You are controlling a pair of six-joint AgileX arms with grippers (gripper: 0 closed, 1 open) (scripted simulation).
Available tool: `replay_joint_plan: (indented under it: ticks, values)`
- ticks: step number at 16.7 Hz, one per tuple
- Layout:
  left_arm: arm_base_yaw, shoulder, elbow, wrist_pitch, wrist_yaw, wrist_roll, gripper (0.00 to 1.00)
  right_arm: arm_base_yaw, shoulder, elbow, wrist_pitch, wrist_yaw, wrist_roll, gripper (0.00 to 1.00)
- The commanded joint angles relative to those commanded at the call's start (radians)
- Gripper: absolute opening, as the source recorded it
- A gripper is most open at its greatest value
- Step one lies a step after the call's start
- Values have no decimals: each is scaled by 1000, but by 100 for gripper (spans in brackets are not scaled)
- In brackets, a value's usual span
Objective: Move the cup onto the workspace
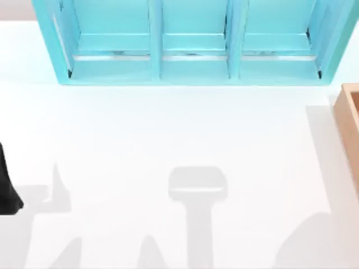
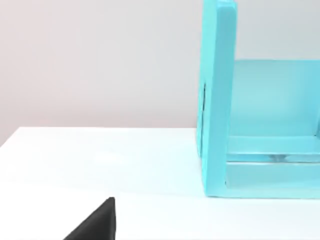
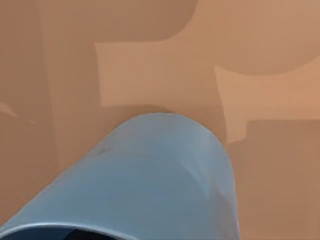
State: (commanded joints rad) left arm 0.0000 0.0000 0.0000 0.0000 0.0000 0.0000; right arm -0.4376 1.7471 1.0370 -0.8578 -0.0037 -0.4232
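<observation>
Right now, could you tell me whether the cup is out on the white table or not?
Not on the table. The right wrist view shows the cup against tan wood; the table carries none.

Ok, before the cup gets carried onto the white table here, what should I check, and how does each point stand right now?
1. Cup close under the right wrist camera, over tan wood: ok.
2. Right arm's hold on the cup: cannot tell.
3. Cup already on the table: not ok, wood lies beneath it.
4. Landing room between shelf and wooden box: ok.
5. Left gripper parked at the table's left edge, out of the way: ok.
</observation>
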Motion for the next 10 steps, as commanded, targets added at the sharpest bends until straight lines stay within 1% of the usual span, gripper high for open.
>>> replay_joint_plan:
  ticks: [10]
  values:
    - [0,0,0,0,0,0,100,0,0,0,0,0,0,25]
